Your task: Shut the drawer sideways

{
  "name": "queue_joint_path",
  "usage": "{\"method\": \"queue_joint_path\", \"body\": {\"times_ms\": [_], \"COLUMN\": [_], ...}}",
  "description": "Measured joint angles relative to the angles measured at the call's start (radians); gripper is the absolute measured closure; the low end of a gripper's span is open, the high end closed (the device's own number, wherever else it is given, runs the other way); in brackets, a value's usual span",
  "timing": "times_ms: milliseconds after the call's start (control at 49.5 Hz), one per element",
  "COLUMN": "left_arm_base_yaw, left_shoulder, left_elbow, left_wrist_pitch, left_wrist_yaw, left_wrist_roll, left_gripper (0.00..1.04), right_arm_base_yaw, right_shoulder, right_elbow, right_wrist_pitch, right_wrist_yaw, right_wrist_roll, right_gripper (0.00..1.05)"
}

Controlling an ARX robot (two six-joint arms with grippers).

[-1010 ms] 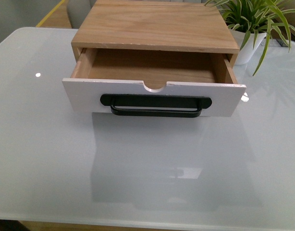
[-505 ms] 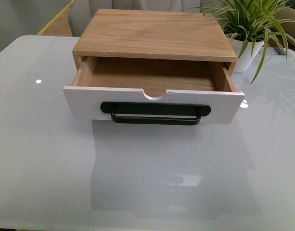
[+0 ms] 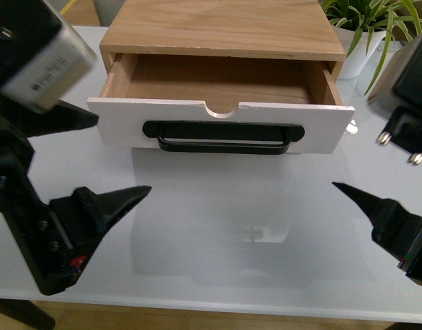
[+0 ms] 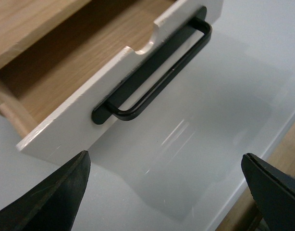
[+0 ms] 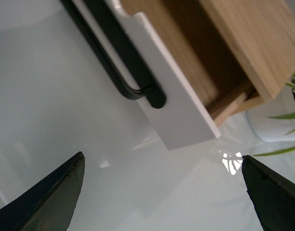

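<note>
The drawer (image 3: 121,124) stands pulled out of its light-wood box (image 3: 218,27), with its white front, black bar handle (image 3: 223,137) and half-round notch facing me. My left gripper (image 3: 124,154) is open and empty, in front of the drawer's left end, clear of it. My right gripper (image 3: 361,155) is open and empty, off the drawer's right end. The left wrist view shows the drawer front (image 4: 66,130) and handle (image 4: 157,67) beyond the open left gripper (image 4: 165,155). The right wrist view shows the drawer front's right end (image 5: 181,115) beyond the open right gripper (image 5: 163,156).
The box sits on a glossy white table (image 3: 218,234). A potted plant in a white pot (image 3: 362,48) stands at the back right, next to the box. The table's front edge (image 3: 218,306) runs close below the grippers.
Both grippers have come into the front view, left and right of the drawer front. The drawer stays open by the same amount.
</note>
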Motion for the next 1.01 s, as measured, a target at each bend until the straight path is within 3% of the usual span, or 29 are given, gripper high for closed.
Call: {"method": "queue_joint_path", "body": {"times_ms": [283,646,1010], "left_arm_base_yaw": [-0.018,-0.045,-0.064], "left_shoulder": [0.195,0.292,0.414], "left_elbow": [0.127,0.210,0.319], "left_wrist_pitch": [0.006,-0.008,-0.037], "left_wrist_yaw": [0.081,0.123,0.142], "left_wrist_roll": [0.144,0.214,0.240], "left_gripper": [0.09,0.09,0.09], "right_arm_base_yaw": [0.054,0.095,0.108], "right_shoulder": [0.164,0.207,0.367], "right_elbow": [0.119,0.185,0.256], "right_wrist_pitch": [-0.072,-0.148,-0.127], "right_wrist_yaw": [-0.033,-0.076,-0.085], "right_wrist_roll": [-0.240,-0.348,-0.407], "right_gripper": [0.09,0.09,0.09]}}
